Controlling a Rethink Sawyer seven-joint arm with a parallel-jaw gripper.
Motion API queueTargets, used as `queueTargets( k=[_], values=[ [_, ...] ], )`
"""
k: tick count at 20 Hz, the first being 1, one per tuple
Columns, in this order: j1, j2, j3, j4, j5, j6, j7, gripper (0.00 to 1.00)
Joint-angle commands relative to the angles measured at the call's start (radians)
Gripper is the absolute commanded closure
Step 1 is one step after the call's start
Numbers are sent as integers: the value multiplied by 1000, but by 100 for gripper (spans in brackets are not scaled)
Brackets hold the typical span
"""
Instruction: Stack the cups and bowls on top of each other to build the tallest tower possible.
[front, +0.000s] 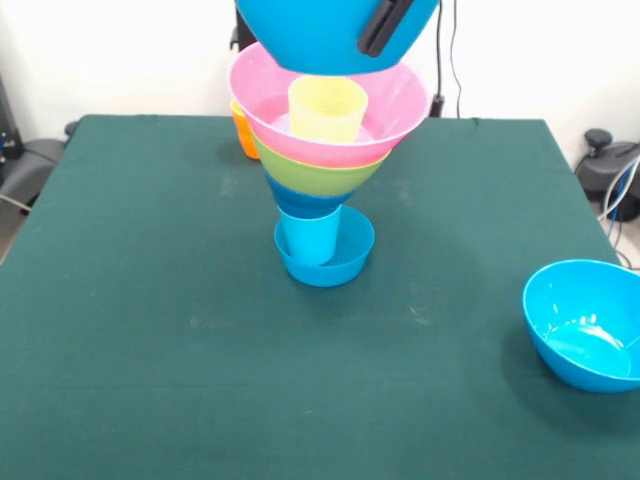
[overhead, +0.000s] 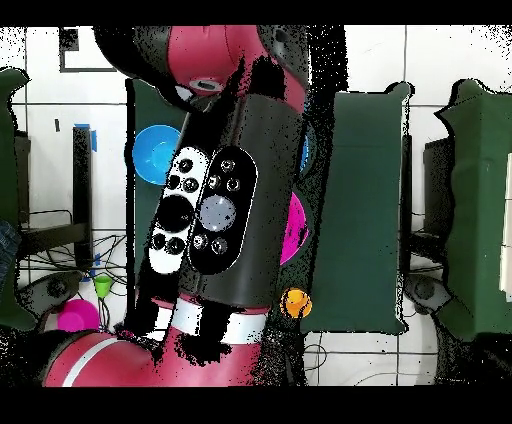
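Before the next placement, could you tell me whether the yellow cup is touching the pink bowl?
Touching. In the front view the yellow cup stands inside the pink bowl, with its base on the bowl's floor.

The big blue bowl (front: 335, 30) held above the tower (front: 325, 150) is cut off by the front view's top edge, and only one black finger (front: 385, 25) of the gripper shows against it. The orange cup (front: 243, 130) is mostly hidden behind the pink bowl (front: 400, 100). In the overhead view the arm (overhead: 215, 210) covers nearly all the tower, leaving just a pink sliver.
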Motion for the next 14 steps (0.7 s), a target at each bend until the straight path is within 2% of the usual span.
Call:
queueTargets(
  k=[1, 4, 14],
  values=[
    [-10, 32, 144, 100, -50, -112, -250, 100],
    [-10, 33, 153, 122, -49, -134, -239, 100],
    [-15, 37, 160, 135, -41, -116, -231, 100]
  ],
)
